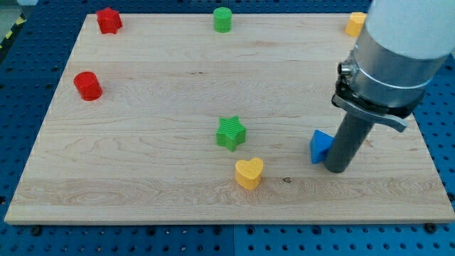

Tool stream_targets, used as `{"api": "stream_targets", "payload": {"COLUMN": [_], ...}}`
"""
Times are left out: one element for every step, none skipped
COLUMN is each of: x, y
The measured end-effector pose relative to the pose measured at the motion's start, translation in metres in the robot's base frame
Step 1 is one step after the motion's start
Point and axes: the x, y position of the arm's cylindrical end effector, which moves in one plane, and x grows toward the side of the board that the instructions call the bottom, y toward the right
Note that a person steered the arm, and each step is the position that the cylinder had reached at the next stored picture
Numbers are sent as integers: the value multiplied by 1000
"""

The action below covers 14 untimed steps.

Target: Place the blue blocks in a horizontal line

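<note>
One blue block (320, 146), angular and partly hidden by the rod, lies on the wooden board (156, 178) at the view's lower right. My tip (336, 169) rests on the board right against the blue block's right side. No other blue block shows; the arm's body covers part of the view's right.
A green star (230, 133) and a yellow heart (249, 173) lie left of the blue block. A red cylinder (88, 85) is at the left, a red star (109, 20) top left, a green cylinder (222, 19) top middle, a yellow block (355, 24) top right.
</note>
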Motion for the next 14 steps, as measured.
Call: {"api": "stream_targets", "payload": {"x": [-8, -8, -8, -8, 14, 31, -12, -68, -98, -129, -151, -147, -140, -140], "y": [-8, -20, -37, -44, -15, 61, 132, 173, 190, 180, 156, 149, 130, 97]}}
